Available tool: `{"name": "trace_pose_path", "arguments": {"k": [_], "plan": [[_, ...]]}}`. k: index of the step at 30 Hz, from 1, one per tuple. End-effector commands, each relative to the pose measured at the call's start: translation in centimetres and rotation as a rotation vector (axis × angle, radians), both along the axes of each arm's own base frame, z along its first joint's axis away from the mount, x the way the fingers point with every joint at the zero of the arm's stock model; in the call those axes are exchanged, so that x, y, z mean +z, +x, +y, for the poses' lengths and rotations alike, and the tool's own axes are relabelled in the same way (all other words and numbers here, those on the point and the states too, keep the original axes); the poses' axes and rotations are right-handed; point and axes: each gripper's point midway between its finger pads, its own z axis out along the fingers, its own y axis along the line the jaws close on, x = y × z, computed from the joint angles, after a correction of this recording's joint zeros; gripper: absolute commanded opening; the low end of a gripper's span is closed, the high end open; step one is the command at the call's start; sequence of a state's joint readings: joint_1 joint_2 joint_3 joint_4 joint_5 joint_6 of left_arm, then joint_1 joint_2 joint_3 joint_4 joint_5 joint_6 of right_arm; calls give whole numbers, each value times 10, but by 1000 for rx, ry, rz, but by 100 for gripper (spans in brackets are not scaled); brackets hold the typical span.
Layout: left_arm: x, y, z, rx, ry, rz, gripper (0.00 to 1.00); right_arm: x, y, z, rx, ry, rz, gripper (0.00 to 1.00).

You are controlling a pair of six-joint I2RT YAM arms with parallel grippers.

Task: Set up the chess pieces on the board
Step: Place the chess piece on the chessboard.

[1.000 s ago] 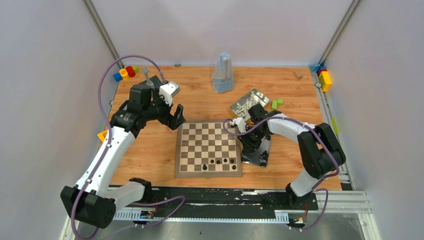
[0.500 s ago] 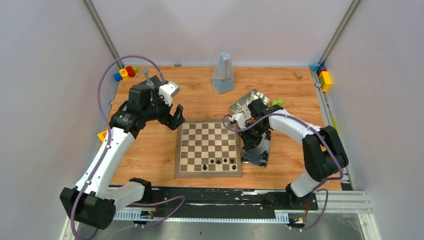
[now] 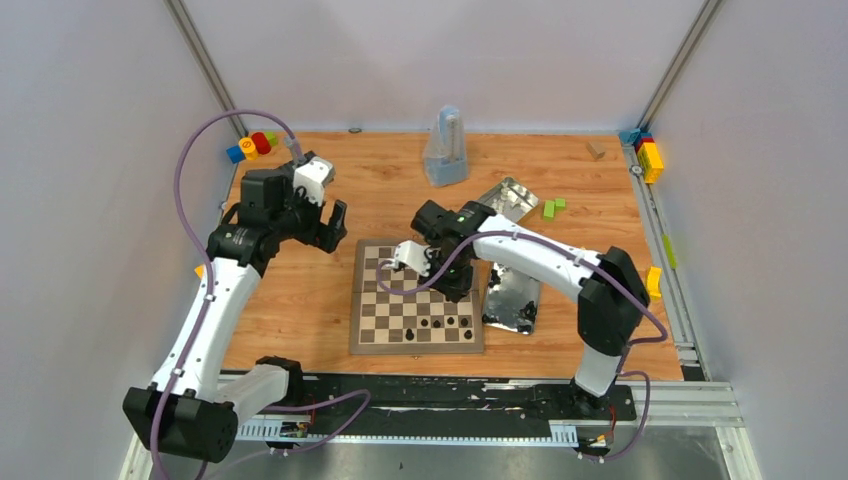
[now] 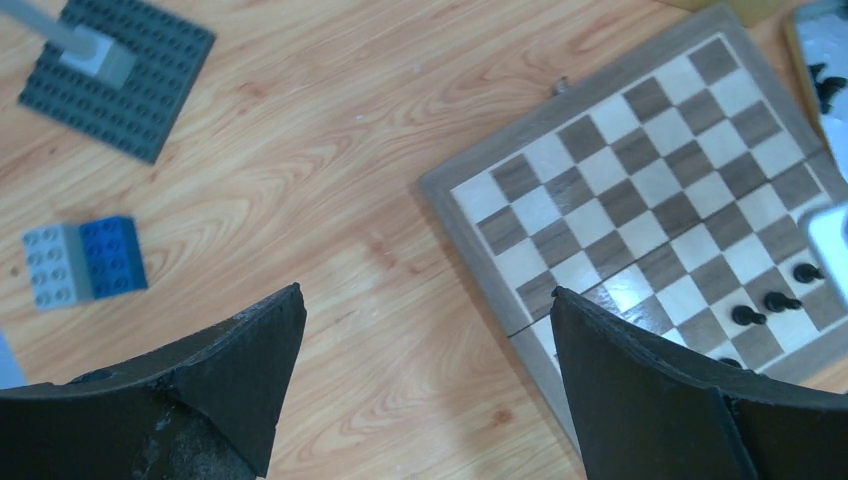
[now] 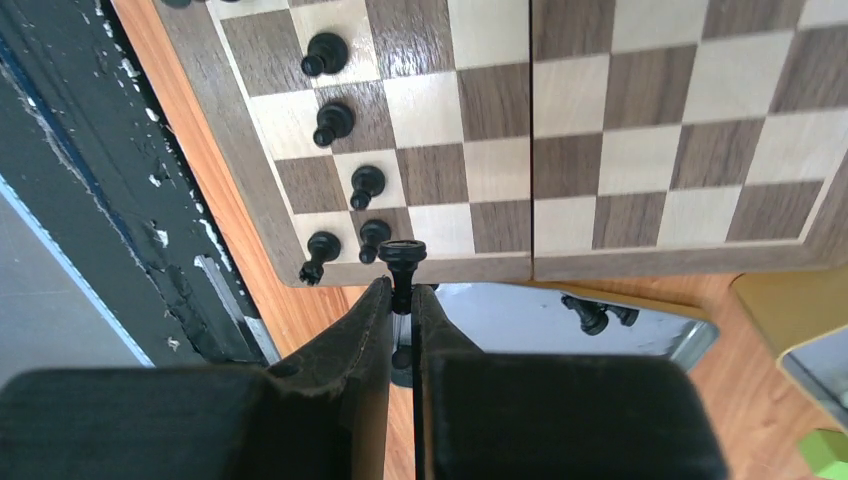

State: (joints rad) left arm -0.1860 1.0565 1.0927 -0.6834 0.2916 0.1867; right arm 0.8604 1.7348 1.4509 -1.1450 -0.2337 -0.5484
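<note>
Right gripper (image 5: pixel 400 292) clamped on black piece (image 5: pixel 403 262), lower centre of frame, above board (image 5: pixel 640 130) edge. Other black pieces (image 5: pixel 366 185) stand upper left. Step: transport to square. Next: lower onto vacant square, release. Left gripper (image 4: pixel 425 310) spread wide, empty.

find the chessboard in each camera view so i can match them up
top external: the board lies at the centre of the picture, its edges square to the frame.
left wrist: the board fills the right side, turned diagonally.
right wrist: the board spans the top, cut off by the upper edge.
shared landmark: the row of black pieces along one edge of the board.
</note>
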Motion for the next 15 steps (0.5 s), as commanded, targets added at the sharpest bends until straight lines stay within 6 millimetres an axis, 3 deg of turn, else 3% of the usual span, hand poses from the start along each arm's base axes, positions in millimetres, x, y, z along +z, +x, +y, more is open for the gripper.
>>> {"name": "trace_pose_path", "arguments": {"k": [1,7,15], "plan": [[32,3,31,138,-20,-69,100,-1,4,-2,59,-197,-48,2],[38,-3,50,202,-25,-96,100,-18,23,-2,154,-384,-91,3],[41,-6,49,195,-46,-116,100,-30,38,-2,205,-490,-107,11]]}}
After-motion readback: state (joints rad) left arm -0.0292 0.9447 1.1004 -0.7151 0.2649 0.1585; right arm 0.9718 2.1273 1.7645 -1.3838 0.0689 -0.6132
